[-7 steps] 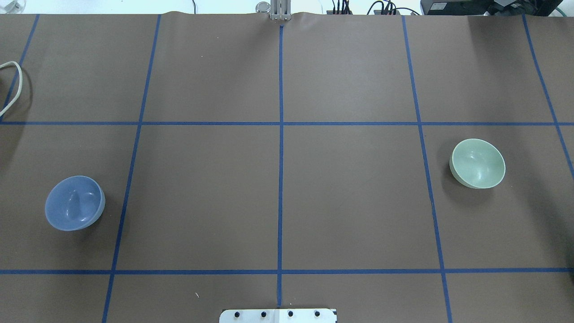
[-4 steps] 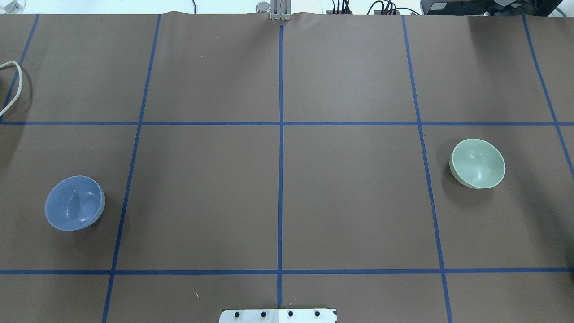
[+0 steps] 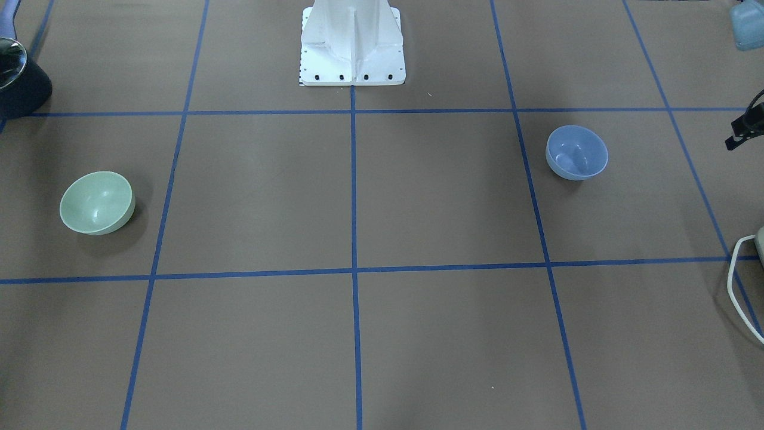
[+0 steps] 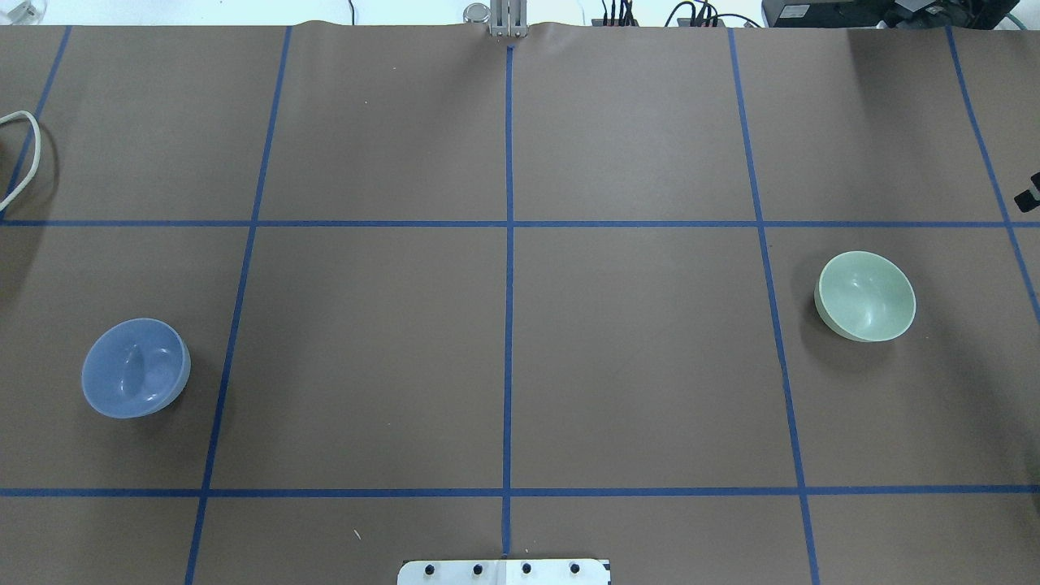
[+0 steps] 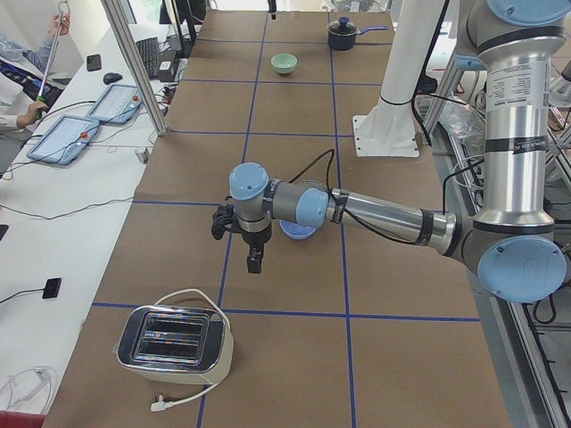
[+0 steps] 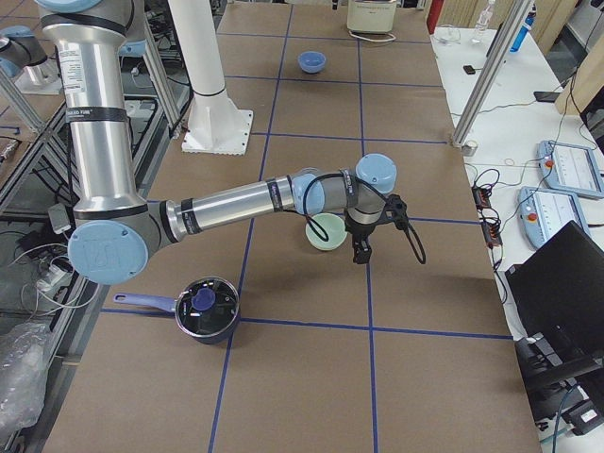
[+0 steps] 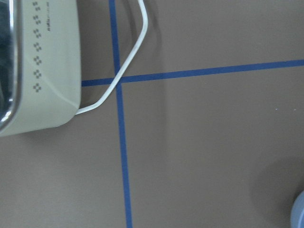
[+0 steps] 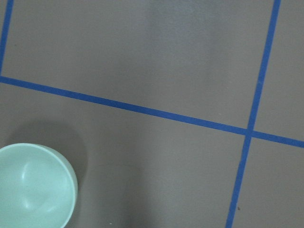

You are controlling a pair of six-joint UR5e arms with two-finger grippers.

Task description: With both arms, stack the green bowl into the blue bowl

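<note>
Brown paper ruled with blue tape lines covers the bench [image 4: 634,366]. The green bowl [image 4: 865,296] sits upright on the robot's right side and the blue bowl [image 4: 136,368] upright on its left, well apart, each alone in its own taped square. The left arm [image 5: 384,214] reaches out high over the bench, its jaws pointing down near the blue bowl and clear of it, between that bowl and a toaster [image 5: 174,348]. The right arm [image 6: 226,203] reaches out the same way, its jaws hanging near the green bowl without touching it. Whether either pair of jaws is wide or narrow cannot be told. A lidded pot [image 6: 206,310] stands at the bench's right end. The white pedestal [image 3: 353,42] stands midway along the robot's edge.
</note>
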